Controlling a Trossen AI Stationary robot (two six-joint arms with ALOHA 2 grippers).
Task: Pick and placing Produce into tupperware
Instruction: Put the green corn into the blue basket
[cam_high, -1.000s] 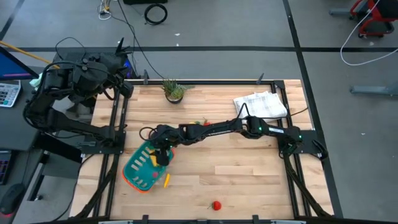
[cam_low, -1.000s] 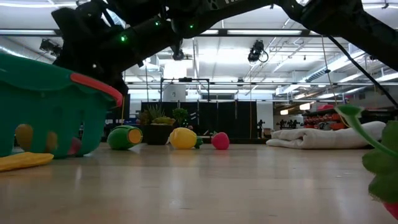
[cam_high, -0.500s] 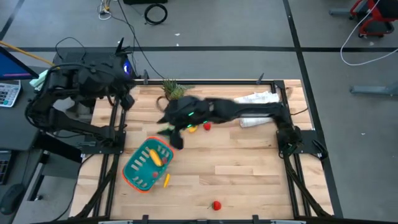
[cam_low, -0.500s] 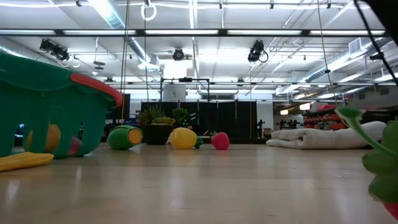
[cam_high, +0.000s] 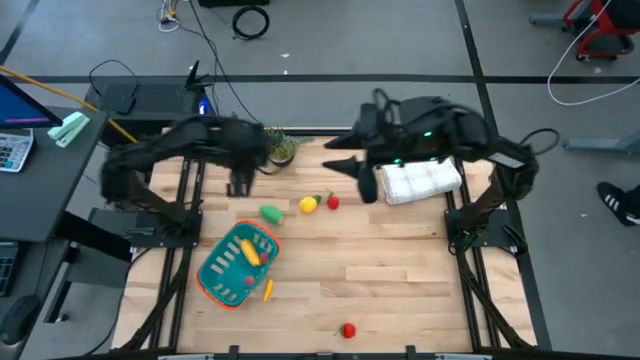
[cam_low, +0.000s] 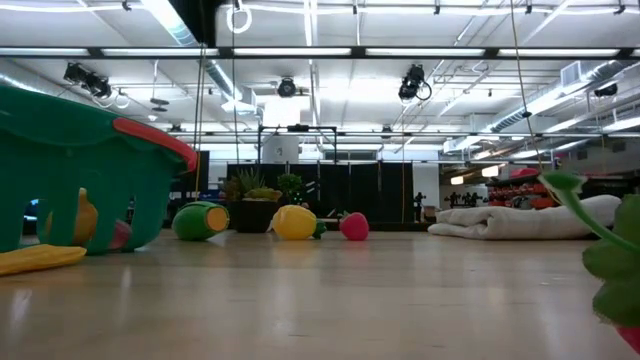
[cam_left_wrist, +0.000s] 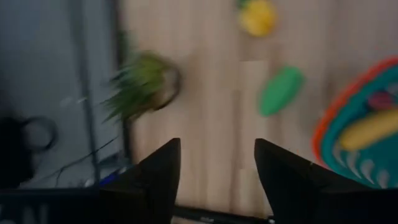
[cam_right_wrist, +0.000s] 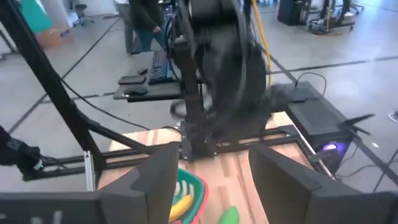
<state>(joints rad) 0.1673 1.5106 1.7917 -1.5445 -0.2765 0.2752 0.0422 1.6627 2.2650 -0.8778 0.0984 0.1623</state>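
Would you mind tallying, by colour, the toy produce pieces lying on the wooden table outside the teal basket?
Green toy piece: 1
Yellow toy lemon: 1
Small red toy pieces: 2
Thin yellow-orange toy piece: 1
Total: 5

Teal slotted plastic basket (cam_high: 232, 265) with orange rim; yellow banana (cam_high: 250, 252); yellow lemon (cam_high: 308, 205); green piece (cam_high: 270, 212); white checked cloth (cam_high: 420, 178).

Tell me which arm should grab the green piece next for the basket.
Left, probably. The left tool hangs open high up, roughly over the green piece, with the teal basket on that same side. The right tool, also open, has pulled back near the folded cloth, farther from both.
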